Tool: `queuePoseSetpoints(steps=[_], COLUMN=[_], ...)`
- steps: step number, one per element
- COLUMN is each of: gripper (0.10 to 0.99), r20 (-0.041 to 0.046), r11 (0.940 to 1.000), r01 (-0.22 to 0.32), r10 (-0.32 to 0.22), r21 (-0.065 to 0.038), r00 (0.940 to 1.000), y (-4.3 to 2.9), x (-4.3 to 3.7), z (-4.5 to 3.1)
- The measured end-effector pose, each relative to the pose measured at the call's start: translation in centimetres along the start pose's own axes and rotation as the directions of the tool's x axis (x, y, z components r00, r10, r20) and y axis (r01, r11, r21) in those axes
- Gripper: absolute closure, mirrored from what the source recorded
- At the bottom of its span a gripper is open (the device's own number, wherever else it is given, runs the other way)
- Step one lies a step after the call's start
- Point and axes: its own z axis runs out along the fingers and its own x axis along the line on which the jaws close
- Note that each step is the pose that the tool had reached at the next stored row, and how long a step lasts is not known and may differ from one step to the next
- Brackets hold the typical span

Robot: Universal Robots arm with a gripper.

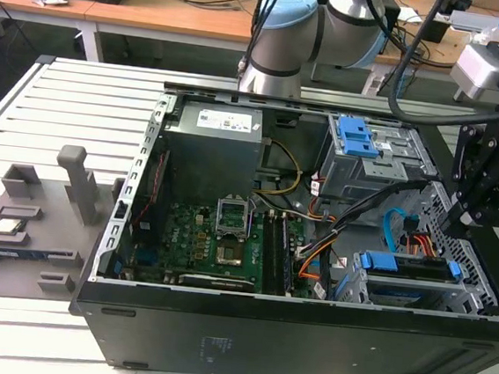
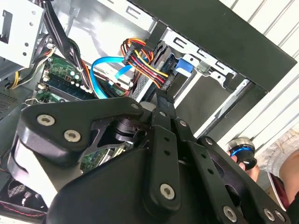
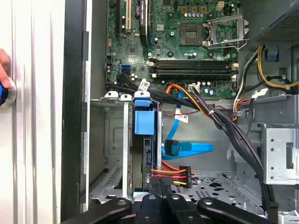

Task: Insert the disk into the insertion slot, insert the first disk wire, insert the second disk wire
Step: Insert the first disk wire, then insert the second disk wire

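- The disk (image 3: 142, 122) sits inside the insertion slot (image 3: 112, 140), in one corner of the open computer case (image 1: 306, 334).
- The first disk wire (image 3: 170, 173) reaches the edge of the disk.
- The second disk wire (image 3: 194, 149) lies just beside it, with its plug end next to the disk.
- The gripper (image 3: 161, 185) has its jaws squeezed together. Its tips are right by the first disk wire. I cannot tell if they pinch it.
- The green board (image 3: 187, 51) is close by.
- Outside the case, a hand (image 2: 252, 171) holds a blue knob (image 2: 242, 151).
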Motion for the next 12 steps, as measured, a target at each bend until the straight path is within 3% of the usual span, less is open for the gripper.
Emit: queuePoseSetpoints(steps=[5,8,12], gripper=[0.980,0.784,0.784], r20=[0.0001,0.0002,0.0002], r11=[1.0000,1.0000,1.0000], r01=[0.000,0.000,0.000], r10=[0.000,0.000,0.000], r21=[0.000,0.000,0.000], r00=[1.0000,1.0000,1.0000], y=[0.00,0.00,0.26], x=[0.00,0.00,-0.39], z=[-0.01,-0.01,0.09])
